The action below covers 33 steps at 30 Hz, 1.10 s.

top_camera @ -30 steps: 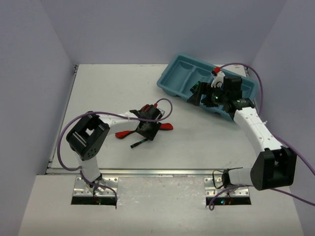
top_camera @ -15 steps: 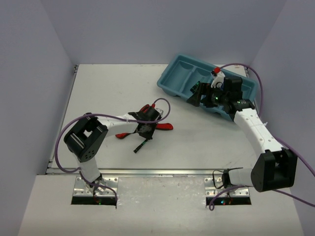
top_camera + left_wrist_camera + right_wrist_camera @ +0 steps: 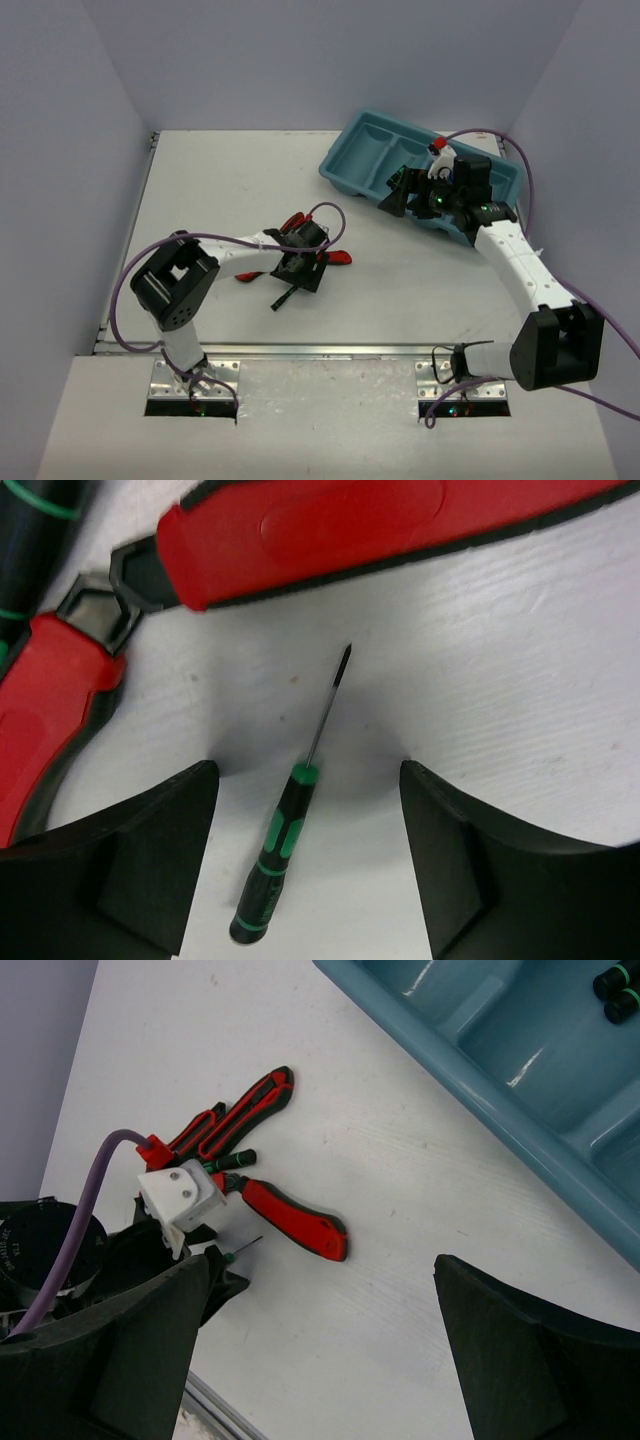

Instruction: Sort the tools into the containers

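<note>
My left gripper (image 3: 308, 865) is open, low over the table, and a thin black-and-green screwdriver (image 3: 275, 865) lies flat between its fingers (image 3: 150, 865), touching neither. The same screwdriver (image 3: 285, 297) juts out below the left gripper (image 3: 300, 268) in the top view. Red-handled cutters (image 3: 310, 530) lie just beyond its tip, spread open on the table (image 3: 340, 257). The right gripper (image 3: 405, 190) hangs open and empty over the near rim of the teal tray (image 3: 365, 135). Black-and-green screwdriver ends (image 3: 615, 985) show in one tray compartment.
In the right wrist view a second red-and-black-handled tool (image 3: 240, 1115) lies beyond the left wrist's white camera block (image 3: 180, 1195). The tray's long wall (image 3: 480, 1050) runs across the upper right. The table's metal front edge (image 3: 300, 350) is near the arm bases.
The left gripper has shifted slightly over the cutters, and the screwdriver has slid a little toward the table's front edge. The right arm has stayed still.
</note>
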{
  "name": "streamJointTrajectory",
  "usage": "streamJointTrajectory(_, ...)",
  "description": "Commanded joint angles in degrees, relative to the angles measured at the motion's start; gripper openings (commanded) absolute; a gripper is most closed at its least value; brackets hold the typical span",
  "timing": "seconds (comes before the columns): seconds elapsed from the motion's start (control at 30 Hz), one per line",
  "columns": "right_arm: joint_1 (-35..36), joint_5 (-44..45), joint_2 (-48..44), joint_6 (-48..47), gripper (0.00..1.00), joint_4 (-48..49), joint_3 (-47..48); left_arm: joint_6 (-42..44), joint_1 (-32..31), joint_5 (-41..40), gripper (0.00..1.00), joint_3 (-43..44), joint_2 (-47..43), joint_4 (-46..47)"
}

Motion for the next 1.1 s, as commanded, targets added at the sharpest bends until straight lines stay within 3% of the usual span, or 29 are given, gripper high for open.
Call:
streamJointTrajectory(0.0,0.4,-0.6,-1.5,-1.1,0.93,2.0,0.2,-1.1,0.3,0.0,0.7,-2.2,-2.9,-7.5)
streamJointTrajectory(0.07,0.5,-0.6,-1.6,-1.1,0.93,2.0,0.1,-1.1,0.3,1.0,0.68,-3.6,-3.5,-7.9)
streamJointTrajectory(0.27,0.7,-0.6,-2.2,-1.2,0.92,1.8,0.1,-0.8,0.3,3.9,0.35,-6.6,-3.8,-5.4)
streamJointTrajectory(0.4,0.8,-0.7,-2.5,-1.2,0.92,2.0,0.0,-0.7,0.3,5.3,0.04,-5.8,-3.8,-3.6)
streamJointTrajectory(0.5,0.8,-4.1,-2.7,0.3,0.98,3.6,-0.5,-2.4,0.3,3.3,0.0,-3.7,-7.6,-4.3)
streamJointTrajectory(0.63,1.1,-16.8,-2.8,4.8,0.99,12.3,-3.2,-5.7,0.3,0.4,0.0,-1.3,-18.3,-1.9)
streamJointTrajectory(0.77,5.0,-22.9,-3.4,21.4,0.99,27.1,-8.4,-8.0,0.3,9.2,0.0,-2.8,-30.5,9.2)
streamJointTrajectory(0.87,11.0,-21.5,-5.8,27.3,0.99,37.0,-12.9,-9.6,0.3,15.7,0.0,-4.1,-32.9,16.1)
streamJointTrajectory(1.03,16.0,-10.5,-10.5,27.9,0.96,37.8,-17.5,-12.7,0.3,22.9,0.0,-7.3,-35.8,28.2)
streamJointTrajectory(1.07,16.0,-9.9,-11.2,28.0,0.86,38.1,-19.3,-13.5,0.3,24.0,0.0,-7.9,-35.7,30.9)
